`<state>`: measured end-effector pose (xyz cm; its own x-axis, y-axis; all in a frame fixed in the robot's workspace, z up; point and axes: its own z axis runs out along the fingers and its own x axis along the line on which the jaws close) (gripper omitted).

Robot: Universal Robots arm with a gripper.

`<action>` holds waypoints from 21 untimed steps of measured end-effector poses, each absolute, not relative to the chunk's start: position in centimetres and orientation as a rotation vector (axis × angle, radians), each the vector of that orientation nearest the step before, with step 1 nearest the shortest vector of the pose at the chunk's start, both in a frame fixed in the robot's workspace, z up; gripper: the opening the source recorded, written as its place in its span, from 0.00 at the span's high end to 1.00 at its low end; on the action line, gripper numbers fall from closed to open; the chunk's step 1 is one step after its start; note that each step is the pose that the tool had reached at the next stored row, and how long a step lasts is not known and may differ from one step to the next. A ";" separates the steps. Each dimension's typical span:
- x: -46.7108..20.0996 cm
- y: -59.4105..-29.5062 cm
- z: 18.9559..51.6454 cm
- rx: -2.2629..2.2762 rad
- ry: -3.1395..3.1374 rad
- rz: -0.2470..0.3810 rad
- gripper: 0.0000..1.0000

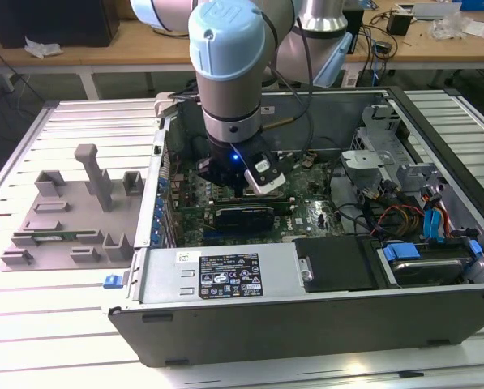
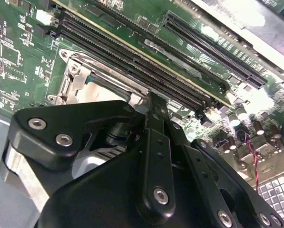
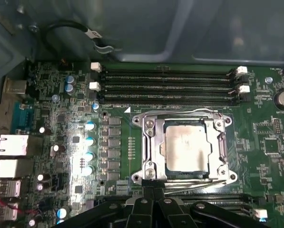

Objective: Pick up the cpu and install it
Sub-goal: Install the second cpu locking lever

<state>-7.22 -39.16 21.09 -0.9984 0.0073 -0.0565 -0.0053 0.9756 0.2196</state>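
Note:
In the first wrist view the cpu (image 3: 187, 145) is a flat silver square lying inside the motherboard socket (image 3: 146, 142), framed by the socket's metal bracket. My gripper (image 3: 153, 190) hovers just beside the socket's near edge, shut, with nothing between its fingers. In the second wrist view the gripper (image 2: 153, 100) points at the socket frame (image 2: 73, 71) from close above, and its black linkage hides most of the socket. In the exterior view the gripper (image 1: 243, 188) reaches down into the open computer case over the green motherboard (image 1: 306, 212).
Rows of black memory slots (image 3: 165, 85) run along the far side of the socket. The case walls (image 1: 306, 284), a black drive cover (image 1: 339, 261) and bundled cables (image 1: 396, 219) surround the arm. A grey plastic fixture (image 1: 71, 219) lies on the table at the exterior view's left.

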 end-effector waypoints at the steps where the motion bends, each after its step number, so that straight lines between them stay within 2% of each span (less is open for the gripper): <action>1: -7.2 -39.2 21.0 0.002 3.065 0.346 0.89; 12: -7.3 -40.0 20.6 0.002 3.064 0.356 0.89; 13: -7.8 -40.0 20.1 0.004 3.052 0.437 0.89; 14: -8.0 -39.8 19.6 0.007 3.048 0.463 0.89; 21: -8.4 -39.7 19.5 0.007 3.048 0.463 0.89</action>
